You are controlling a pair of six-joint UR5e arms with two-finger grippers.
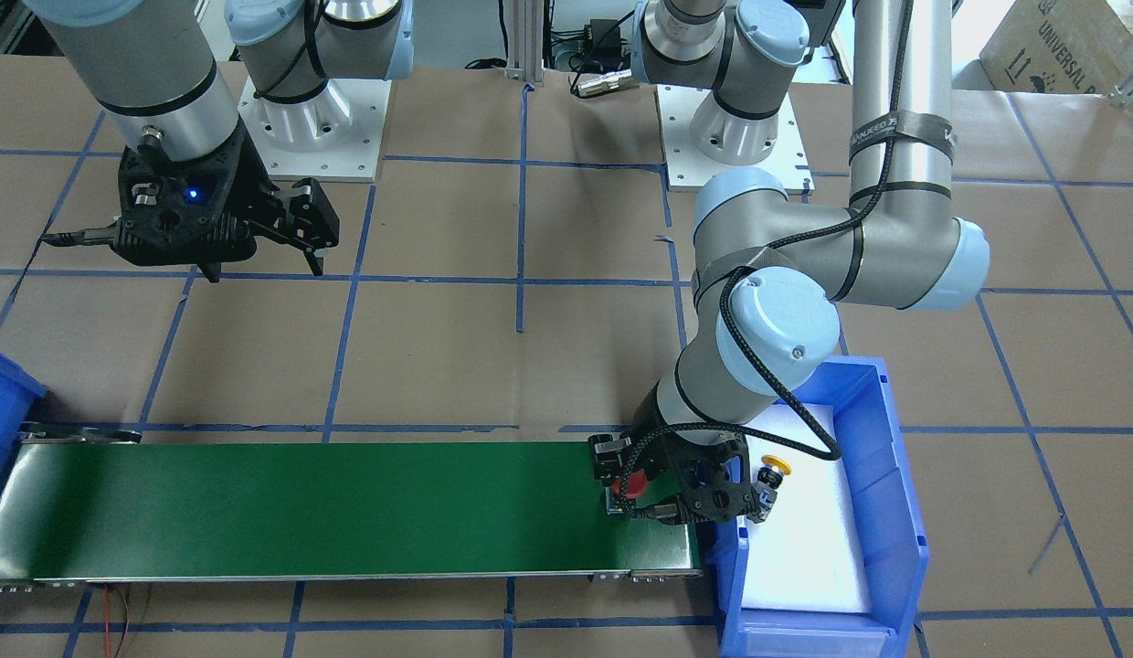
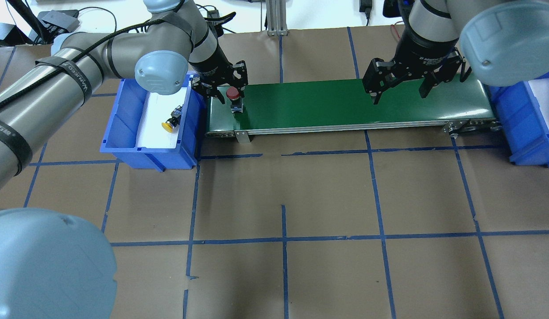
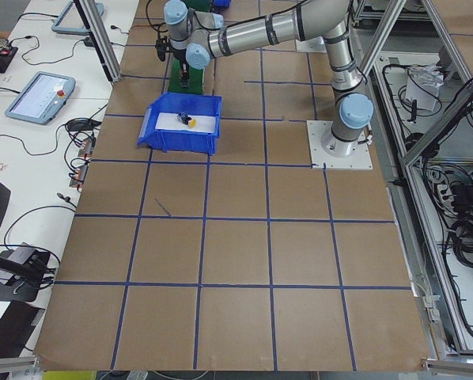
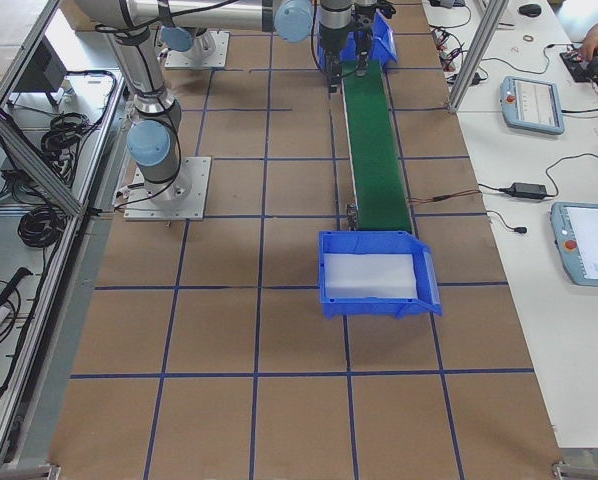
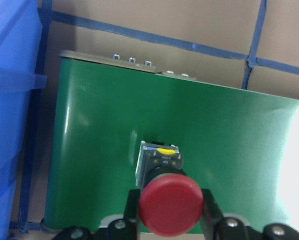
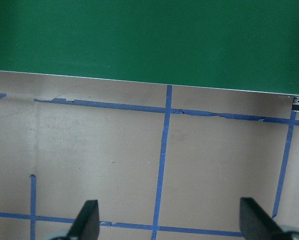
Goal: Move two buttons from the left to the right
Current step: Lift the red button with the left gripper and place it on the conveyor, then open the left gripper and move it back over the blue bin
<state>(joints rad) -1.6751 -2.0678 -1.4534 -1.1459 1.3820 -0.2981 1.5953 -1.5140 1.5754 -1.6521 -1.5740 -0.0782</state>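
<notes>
**Hazard at release.** The red button (image 5: 172,212) looks top-heavy, with a broad mushroom cap over a narrow body. If the left gripper (image 2: 233,95) opens before the base sits flat on the conveyor belt (image 2: 345,104), or drags the cap as the jaws part, the button would likely topple. It could then roll off the belt's near edge. A belt start could tip it for the same reason.

**Position.** The red button stands upright at the belt's left end, just right of the left bin (image 2: 124,146). It sits between the fingers (image 5: 132,205), which are parting around the cap. Whether its base touches the belt cannot be told. The yellow button (image 2: 169,124) lies on its side in the left bin, left of and nearer than the gripper, apart from it. The right gripper (image 2: 399,91) hangs empty over the belt's right part, fingers wide apart, well apart from both buttons.
</notes>
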